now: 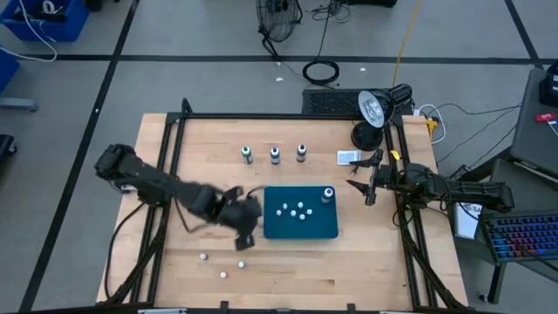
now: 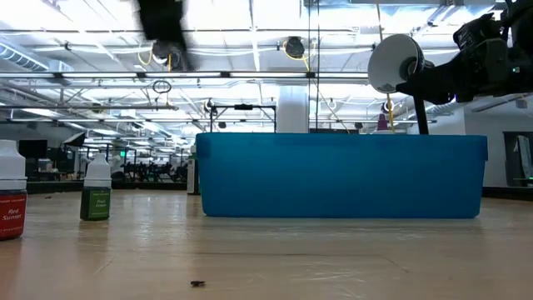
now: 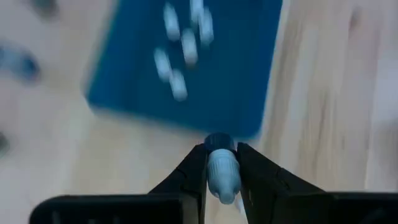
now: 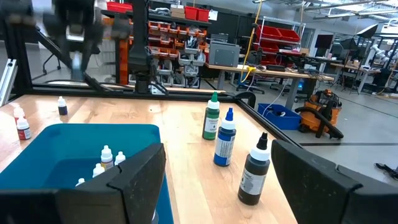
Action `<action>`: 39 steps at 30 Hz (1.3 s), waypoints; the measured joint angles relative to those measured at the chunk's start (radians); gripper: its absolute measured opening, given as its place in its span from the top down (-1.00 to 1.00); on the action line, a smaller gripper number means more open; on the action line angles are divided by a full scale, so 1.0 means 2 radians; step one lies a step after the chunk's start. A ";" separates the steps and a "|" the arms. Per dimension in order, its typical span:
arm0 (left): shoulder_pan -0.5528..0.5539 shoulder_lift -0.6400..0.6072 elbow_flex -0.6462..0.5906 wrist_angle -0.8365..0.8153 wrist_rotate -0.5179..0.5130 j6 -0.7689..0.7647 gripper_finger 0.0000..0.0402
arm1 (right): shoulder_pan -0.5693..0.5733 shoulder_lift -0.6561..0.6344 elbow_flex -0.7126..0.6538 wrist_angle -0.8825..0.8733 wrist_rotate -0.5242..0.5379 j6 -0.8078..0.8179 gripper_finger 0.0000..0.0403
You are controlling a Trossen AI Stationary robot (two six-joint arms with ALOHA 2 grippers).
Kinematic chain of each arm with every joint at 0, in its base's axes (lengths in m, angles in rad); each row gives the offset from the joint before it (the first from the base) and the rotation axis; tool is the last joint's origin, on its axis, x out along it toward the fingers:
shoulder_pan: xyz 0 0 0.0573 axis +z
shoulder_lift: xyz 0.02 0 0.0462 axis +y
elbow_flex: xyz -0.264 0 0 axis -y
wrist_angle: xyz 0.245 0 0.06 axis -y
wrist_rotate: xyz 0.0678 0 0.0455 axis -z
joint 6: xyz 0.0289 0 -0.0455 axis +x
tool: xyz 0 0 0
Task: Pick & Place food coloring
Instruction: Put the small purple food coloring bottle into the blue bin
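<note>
My left gripper (image 1: 247,218) hangs above the table by the left edge of the blue tray (image 1: 324,228), shut on one small food coloring bottle (image 3: 222,171). The picture there is blurred. Several small pale-topped bottles (image 1: 296,210) stand inside the tray. Three more (image 1: 223,274) rest on the wood near the front edge; a red one (image 2: 10,193) and a green one (image 2: 96,198) show in the low view. My right gripper (image 4: 217,180) waits open at the table's right side, pointing level across it. My left gripper pinches the small bottle between its two fingers (image 3: 193,169), on the pale part (image 3: 224,177) of it. A darker end (image 3: 219,142) sticks out past the fingertips. The fingers slant downward, and the bottle lies along them, lifted clear of the table.
Three taller bottles, green (image 4: 211,117), blue (image 4: 225,138) and black (image 4: 254,171), stand in a row toward the far edge. A desk lamp (image 1: 373,109) sits at the far right corner. A larger bottle (image 1: 328,194) stands in the tray's far right corner.
</note>
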 joint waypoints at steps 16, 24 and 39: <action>0.163 0.154 0.085 -0.011 0.063 0.150 0.67 | 0.000 0.000 0.000 0.000 0.000 0.000 -0.38; 0.138 0.181 0.086 0.060 0.105 0.177 0.67 | 0.000 0.000 0.000 0.000 0.000 0.000 -0.39; 0.082 0.235 0.160 0.029 0.106 0.201 0.67 | 0.000 0.001 0.000 -0.001 0.000 0.000 -0.38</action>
